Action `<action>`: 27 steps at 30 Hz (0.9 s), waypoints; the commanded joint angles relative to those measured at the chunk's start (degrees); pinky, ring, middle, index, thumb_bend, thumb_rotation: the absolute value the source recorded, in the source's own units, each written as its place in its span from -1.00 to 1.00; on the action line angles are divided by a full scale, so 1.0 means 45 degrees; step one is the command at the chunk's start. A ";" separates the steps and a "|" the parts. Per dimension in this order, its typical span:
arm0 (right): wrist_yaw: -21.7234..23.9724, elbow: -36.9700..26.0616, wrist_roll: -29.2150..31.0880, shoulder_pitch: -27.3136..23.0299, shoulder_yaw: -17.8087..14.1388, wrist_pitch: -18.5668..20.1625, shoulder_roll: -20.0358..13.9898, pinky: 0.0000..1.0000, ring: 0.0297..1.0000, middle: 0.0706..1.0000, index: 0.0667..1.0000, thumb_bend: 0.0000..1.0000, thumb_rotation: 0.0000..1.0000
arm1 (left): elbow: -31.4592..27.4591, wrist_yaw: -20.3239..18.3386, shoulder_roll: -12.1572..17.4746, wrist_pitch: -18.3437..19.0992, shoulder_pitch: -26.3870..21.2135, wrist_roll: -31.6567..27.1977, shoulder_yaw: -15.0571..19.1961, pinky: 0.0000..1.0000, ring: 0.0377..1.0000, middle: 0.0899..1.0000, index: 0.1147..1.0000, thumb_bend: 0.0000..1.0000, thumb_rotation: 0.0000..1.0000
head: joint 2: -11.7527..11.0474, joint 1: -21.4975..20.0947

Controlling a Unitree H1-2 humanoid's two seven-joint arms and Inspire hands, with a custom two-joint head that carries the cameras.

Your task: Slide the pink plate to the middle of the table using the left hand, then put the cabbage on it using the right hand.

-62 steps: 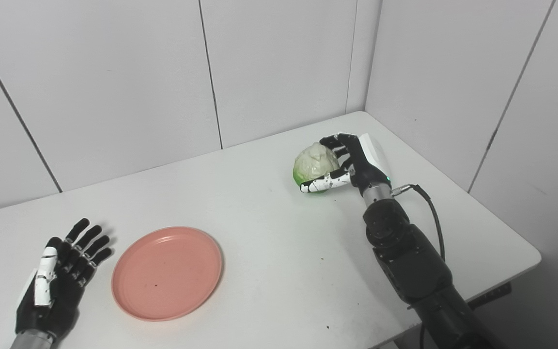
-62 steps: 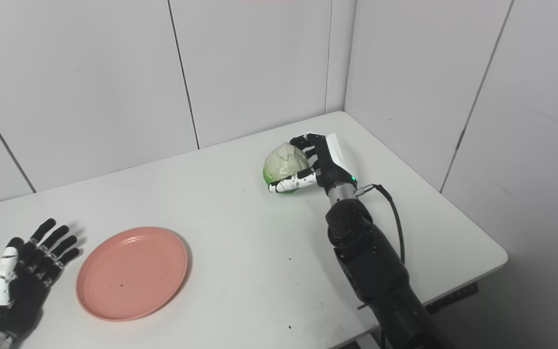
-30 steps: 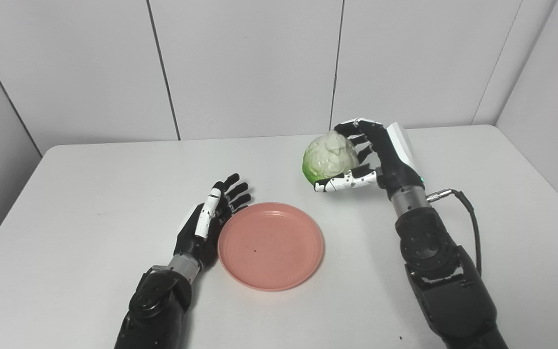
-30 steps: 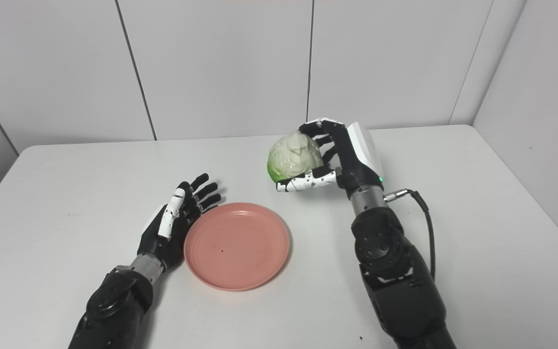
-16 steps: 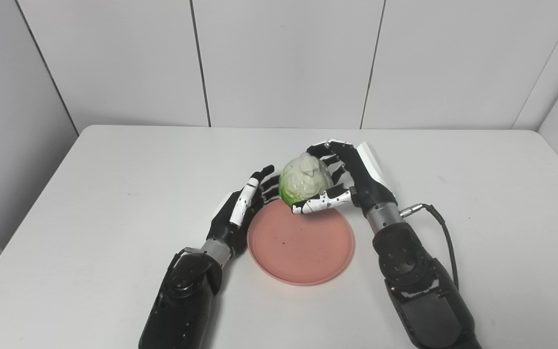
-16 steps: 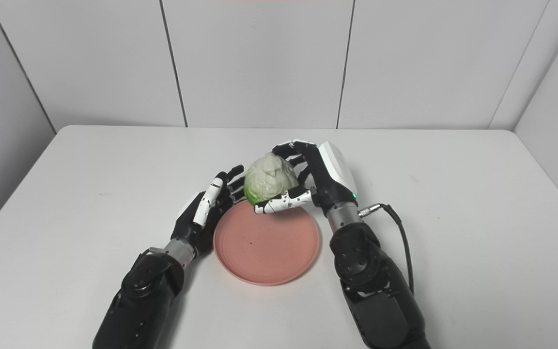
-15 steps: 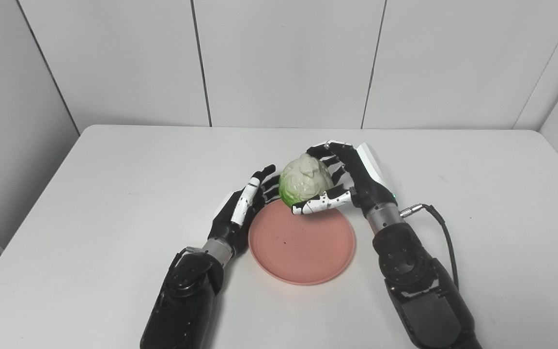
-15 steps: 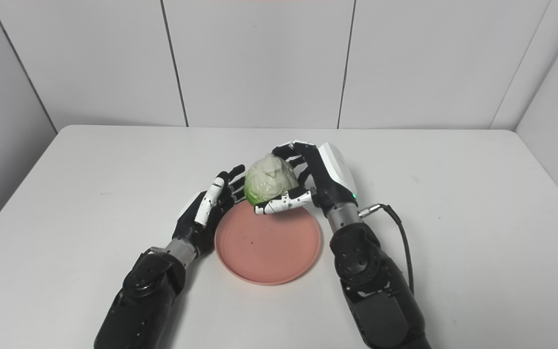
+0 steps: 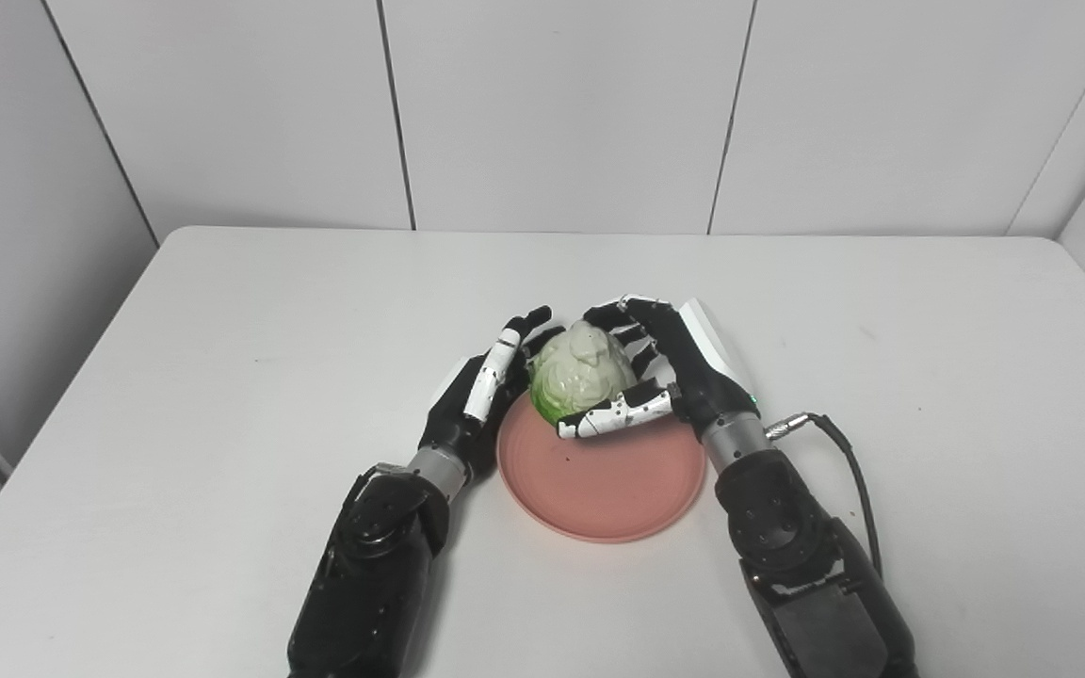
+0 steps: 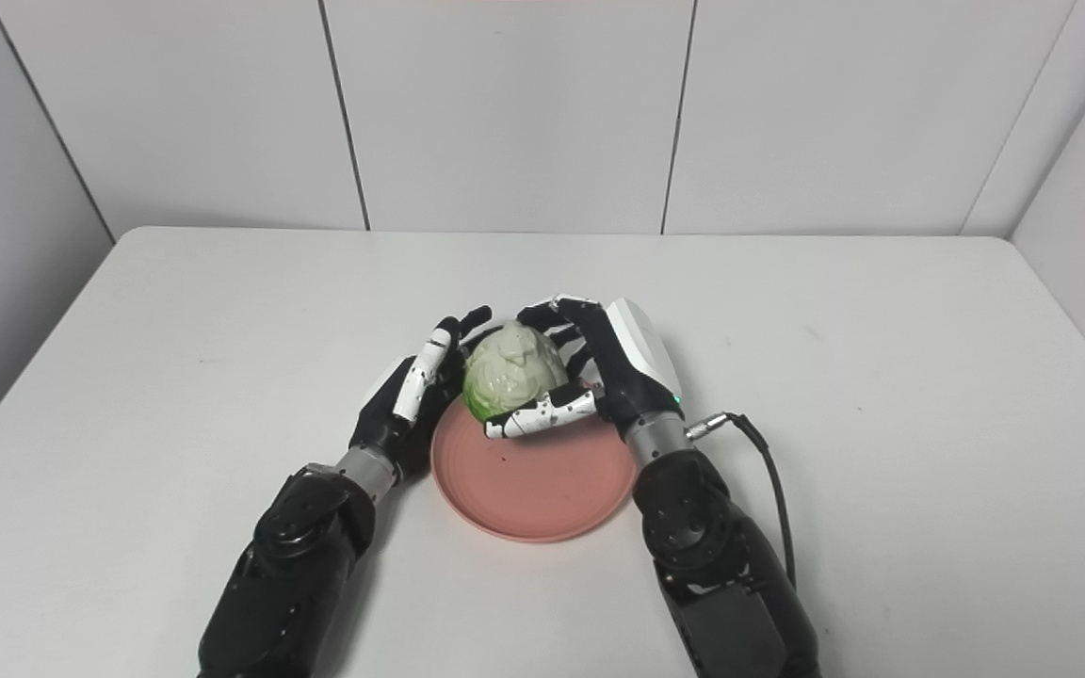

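The pink plate (image 9: 604, 485) lies flat near the middle of the white table (image 9: 222, 330). My right hand (image 9: 665, 377) is shut on the pale green cabbage (image 9: 580, 381), which hangs over the plate's far left part; whether it touches the plate I cannot tell. My left hand (image 9: 478, 400) is open, fingers stretched out, its side resting against the plate's left rim and close to the cabbage. In the right eye view the cabbage (image 10: 512, 377) hides the plate's far edge.
Grey wall panels close in the table at the back and on both sides. A black cable (image 9: 849, 461) loops from my right wrist over the table. The table's rounded corners show at the far left and far right.
The camera has swung left across the table. The left hand has pushed the plate rightward to the middle. The right hand has carried the cabbage leftward over the plate.
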 commanded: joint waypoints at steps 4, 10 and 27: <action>0.0011 -0.0216 0.0049 -0.0201 -0.0123 -0.0604 -0.0022 -0.26 -0.18 -0.14 -0.08 0.06 -1.00 | 0.0157 0.0164 -0.0007 0.0862 0.0243 0.0191 -0.0066 0.75 0.77 0.79 0.80 -0.14 1.00 | 0.0114 -0.0053; 0.0024 -0.0292 -0.0085 0.0091 -0.0137 -0.0591 -0.0154 -0.25 -0.18 -0.15 -0.07 0.06 -1.00 | 0.0049 0.0131 0.0048 0.0855 0.0274 0.0203 -0.0096 0.75 0.77 0.79 0.80 -0.13 1.00 | 0.0206 -0.0151; -0.0171 0.0119 -0.0810 0.0453 0.0286 -0.1463 -0.0311 -0.25 -0.20 -0.17 -0.05 0.06 -1.00 | -0.0078 0.0105 0.0094 0.0960 0.0269 0.0136 -0.0009 0.72 0.77 0.78 0.78 -0.13 1.00 | 0.0376 -0.0413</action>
